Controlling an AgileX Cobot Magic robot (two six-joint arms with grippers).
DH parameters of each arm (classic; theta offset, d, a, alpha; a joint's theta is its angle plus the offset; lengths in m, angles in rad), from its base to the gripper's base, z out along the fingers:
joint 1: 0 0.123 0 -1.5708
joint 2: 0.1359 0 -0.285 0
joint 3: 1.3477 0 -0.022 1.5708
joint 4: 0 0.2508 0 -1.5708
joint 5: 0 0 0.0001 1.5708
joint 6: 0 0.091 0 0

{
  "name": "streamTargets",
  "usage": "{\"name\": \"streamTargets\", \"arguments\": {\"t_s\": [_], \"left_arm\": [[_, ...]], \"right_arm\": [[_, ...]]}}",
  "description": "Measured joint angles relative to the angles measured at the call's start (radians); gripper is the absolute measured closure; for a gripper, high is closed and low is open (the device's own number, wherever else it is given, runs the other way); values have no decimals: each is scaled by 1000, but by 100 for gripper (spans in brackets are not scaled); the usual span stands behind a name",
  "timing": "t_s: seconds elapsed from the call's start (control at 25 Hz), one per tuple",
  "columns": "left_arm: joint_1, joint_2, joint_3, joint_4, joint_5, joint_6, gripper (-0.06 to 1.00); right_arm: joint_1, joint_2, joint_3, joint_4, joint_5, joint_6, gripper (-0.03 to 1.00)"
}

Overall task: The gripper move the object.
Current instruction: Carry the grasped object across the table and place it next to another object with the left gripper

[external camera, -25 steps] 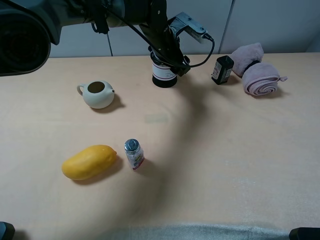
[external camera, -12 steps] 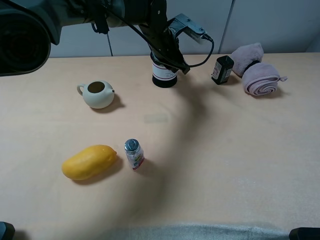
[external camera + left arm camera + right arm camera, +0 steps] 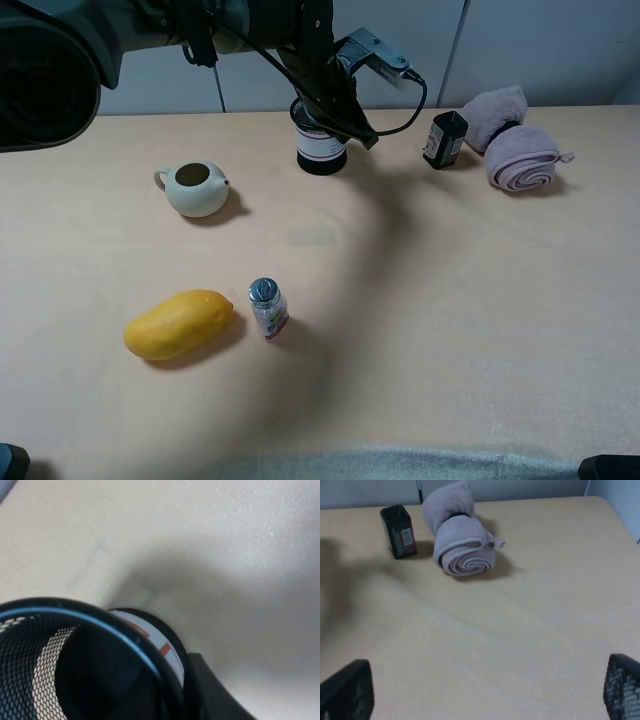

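**A:** Is the dark-fingered left gripper (image 3: 338, 112) holding anything?

**B:** It looks clenched across the wall of the black wire-mesh cylindrical pen cup with a white band (image 3: 321, 148). In the left wrist view one dark finger (image 3: 205, 692) lies against the outside of the wall. The shadowy shape inside seems to be its partner.

**A:** Where is the cup?

**B:** At the far side of the beige table (image 3: 450, 300), near the middle. The cream ceramic teapot (image 3: 195, 188) is to its left and the small dark bottle (image 3: 444, 138) to its right. Its base still rests on the tabletop.

**A:** How will it handle?

**B:** Light, I'd judge, and it looks empty. Thin mesh is fairly stiff but can dent under a hard squeeze. The rolled rim is the firmest part, and the weave gives the pads some bite. Held by one side, though, it may tilt.

**A:** What does each view add?

**B:** Only the high view places the cup among the yellow mango (image 3: 178, 324), the small silver-topped can (image 3: 267, 308) and the rolled pink towel (image 3: 520, 155). Only the left wrist view shows the rim, the weave and the red marks on the band. The right wrist view misses the cup, but shows the right gripper (image 3: 482, 697) released, fingers wide apart, high over bare table.
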Motion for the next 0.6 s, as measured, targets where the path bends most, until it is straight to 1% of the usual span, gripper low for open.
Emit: {"name": "streamTargets", "arguments": {"t_s": [0.36, 0.52, 0.6], "left_arm": [[0, 0, -12, -1, 4, 0, 86], [0, 0, -55, -3, 16, -1, 86], [0, 0, -83, -4, 39, -1, 86]], "right_arm": [[0, 0, 0, 0, 0, 0, 28], [0, 0, 0, 0, 0, 0, 28], [0, 0, 0, 0, 0, 0, 28]]}}
